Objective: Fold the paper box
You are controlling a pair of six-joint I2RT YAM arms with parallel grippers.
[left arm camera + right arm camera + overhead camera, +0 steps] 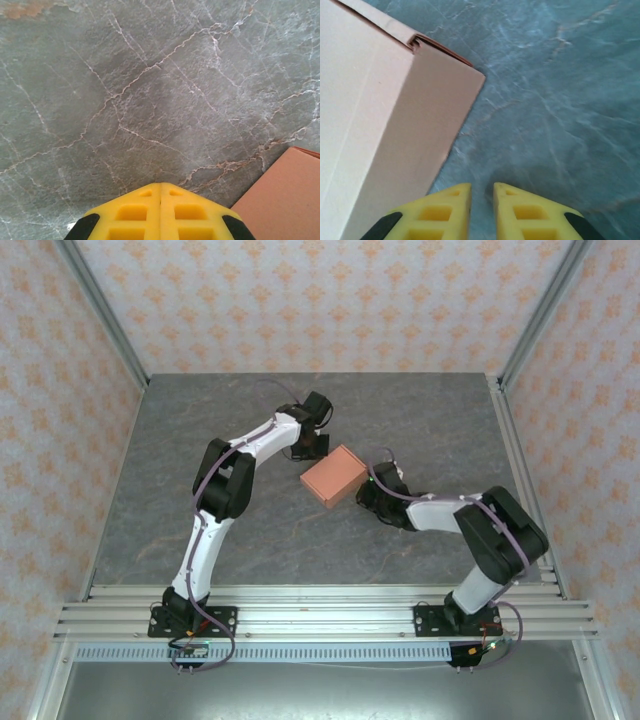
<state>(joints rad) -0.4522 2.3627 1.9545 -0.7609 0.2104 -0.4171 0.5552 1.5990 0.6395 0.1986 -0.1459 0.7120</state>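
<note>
The paper box (pixel 334 476) stands folded into a small salmon-orange block in the middle of the grey marble table (pixel 200 490). My left gripper (pixel 308 446) sits just beyond the box's far left side. In the left wrist view its yellow fingers (pixel 160 184) are pressed together and shut on nothing, with a corner of the box (pixel 287 200) at the lower right. My right gripper (pixel 369 491) is low beside the box's near right end. In the right wrist view it (pixel 482 186) is open by a narrow gap over bare table, with the box (pixel 385 110) to its left and a closed flap seam along the box's top edge.
Patterned walls and metal frame posts (pixel 100 310) enclose the table on three sides. An aluminium rail (pixel 320 615) carrying both arm bases runs along the near edge. Bare tabletop lies to the left of and behind the box.
</note>
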